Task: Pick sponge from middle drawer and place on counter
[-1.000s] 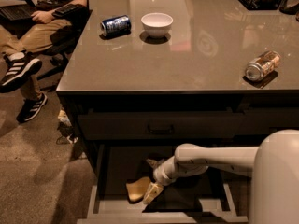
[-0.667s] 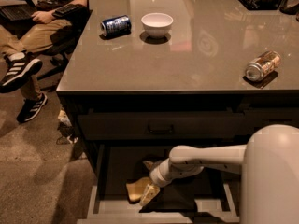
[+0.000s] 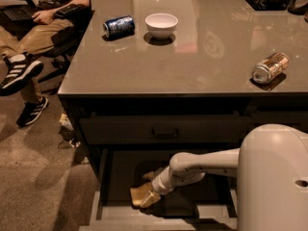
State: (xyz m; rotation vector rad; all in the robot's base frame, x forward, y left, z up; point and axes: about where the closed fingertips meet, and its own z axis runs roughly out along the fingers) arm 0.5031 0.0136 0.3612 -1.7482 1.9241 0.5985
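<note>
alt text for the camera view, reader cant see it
A robot arm reaches into the open middle drawer, its gripper at the sponge. On the counter above are a bowl, a blue can and a tan can, both cans on their sides; a person sits at left.

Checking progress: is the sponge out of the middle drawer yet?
In: the sponge is inside the middle drawer, gripper right at it.

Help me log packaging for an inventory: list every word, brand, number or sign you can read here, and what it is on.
No text can be read.
Blue can: pale print, too blurred to read.
Tan can: label too blurred to read.
White bowl, counter, sponge, middle drawer: no text visible.
Gripper, low in the middle drawer at the sponge: no marking visible.
</note>
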